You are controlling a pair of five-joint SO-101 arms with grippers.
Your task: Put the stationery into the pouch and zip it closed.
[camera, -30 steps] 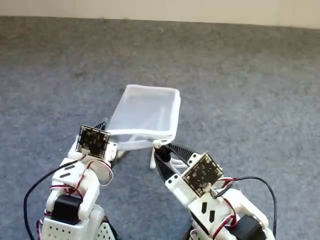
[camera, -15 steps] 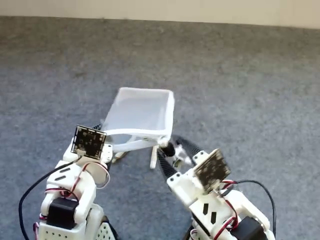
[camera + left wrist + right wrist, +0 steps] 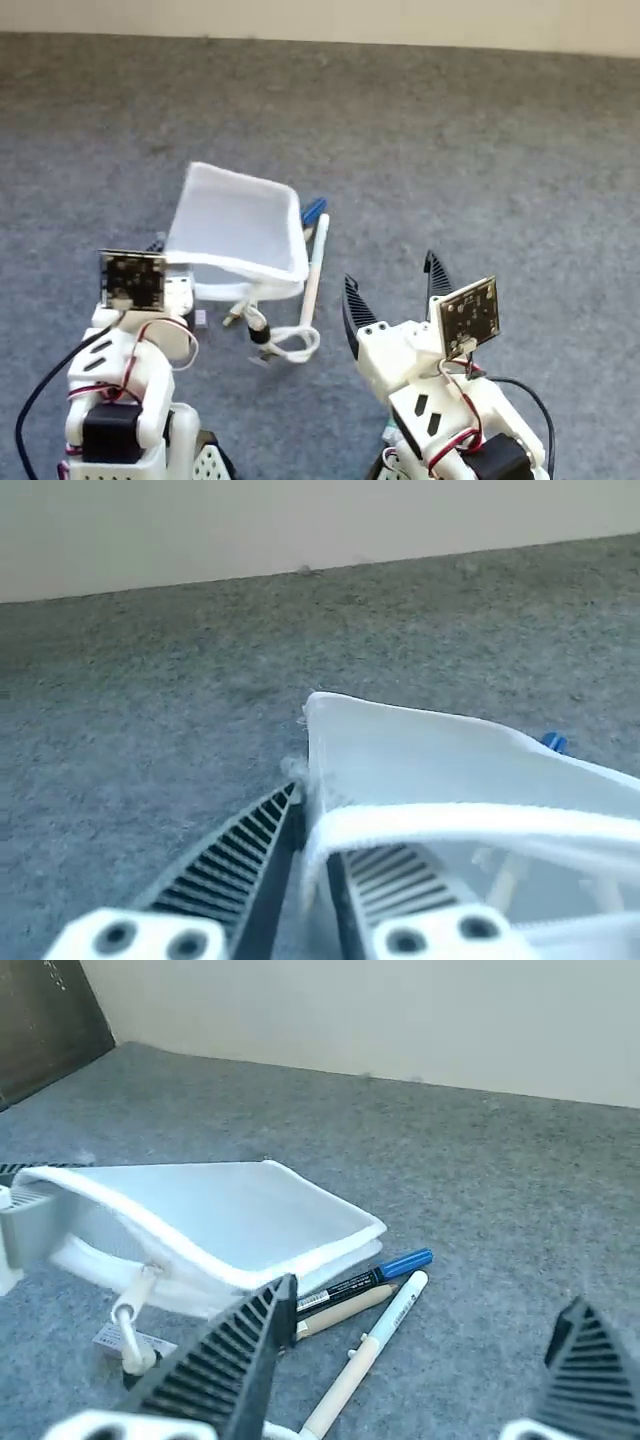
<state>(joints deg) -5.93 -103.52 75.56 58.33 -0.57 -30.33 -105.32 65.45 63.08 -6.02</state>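
The pouch is gripped at its rim by the left fingers, above the worktop; pens are seen just beside it; the right fingers are spread wide, empty.

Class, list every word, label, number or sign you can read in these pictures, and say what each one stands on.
None of the text here can be read.
Black pen beside the pouch: pale print along the barrel, too small to read.
Small white tag lying by the pouch: dark marks, too blurred to read.
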